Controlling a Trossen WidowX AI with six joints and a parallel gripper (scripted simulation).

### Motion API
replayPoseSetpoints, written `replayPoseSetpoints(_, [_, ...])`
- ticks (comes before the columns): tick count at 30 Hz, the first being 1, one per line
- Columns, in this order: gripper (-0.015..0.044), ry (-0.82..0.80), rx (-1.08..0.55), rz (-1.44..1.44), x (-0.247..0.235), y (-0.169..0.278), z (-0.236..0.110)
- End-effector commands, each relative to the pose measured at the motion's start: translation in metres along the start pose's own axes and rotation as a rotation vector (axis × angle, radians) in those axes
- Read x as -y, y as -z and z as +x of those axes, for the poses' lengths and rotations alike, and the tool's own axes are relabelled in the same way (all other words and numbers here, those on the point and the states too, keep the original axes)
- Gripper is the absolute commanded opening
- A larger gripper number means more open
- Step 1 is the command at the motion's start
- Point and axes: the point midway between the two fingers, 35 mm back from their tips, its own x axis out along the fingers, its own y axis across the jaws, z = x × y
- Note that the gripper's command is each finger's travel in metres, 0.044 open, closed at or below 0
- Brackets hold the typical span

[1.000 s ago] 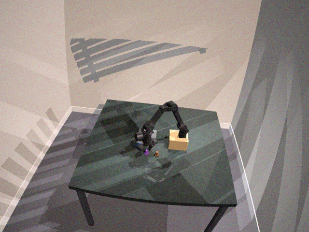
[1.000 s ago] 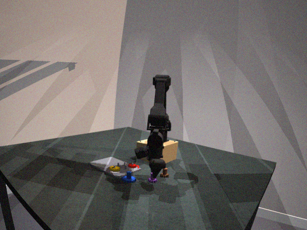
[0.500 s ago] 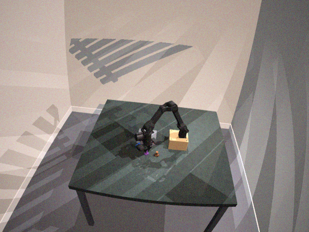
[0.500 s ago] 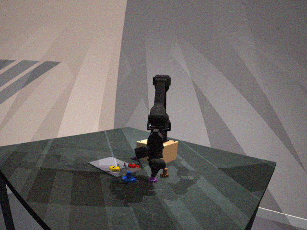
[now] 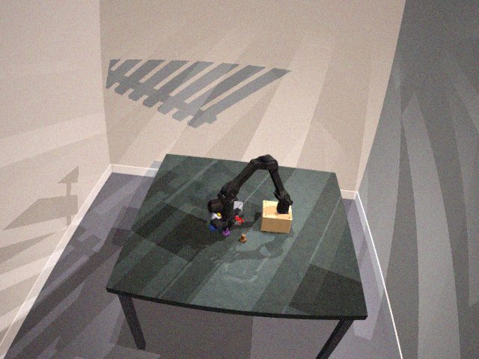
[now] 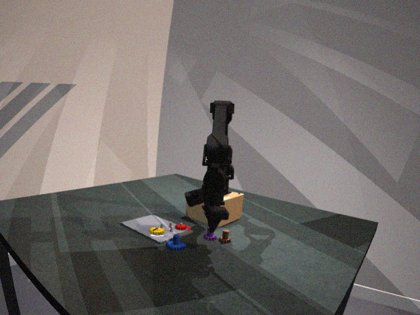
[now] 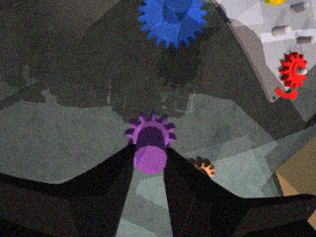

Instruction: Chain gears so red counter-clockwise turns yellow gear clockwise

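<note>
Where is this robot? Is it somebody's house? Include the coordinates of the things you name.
Maybe a robot practice room, not a home: one black arm (image 5: 266, 161) (image 6: 219, 135) on a wooden box (image 5: 275, 224) (image 6: 233, 209), a big dark table (image 5: 239, 286) (image 6: 288, 257), and plain walls.

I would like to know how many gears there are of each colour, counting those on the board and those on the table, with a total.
Red gear: 1
Yellow gear with a black stripe: 1
Blue gear: 1
Purple gear: 1
Orange-brown gear: 1
Total: 5
</note>
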Motion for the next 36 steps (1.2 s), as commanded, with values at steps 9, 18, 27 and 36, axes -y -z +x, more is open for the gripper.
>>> replayPoseSetpoints(9, [0.0000,-0.004,0.006,0.005,-0.003,0.000,-0.036])
replayPoseSetpoints(18, [0.0000,-0.004,0.006,0.005,-0.002,0.001,-0.065])
replayPoseSetpoints(27, [0.0000,-0.003,0.005,0.005,0.001,0.003,-0.095])
replayPoseSetpoints(36, [0.0000,-0.003,0.005,0.005,0.007,-0.002,-0.103])
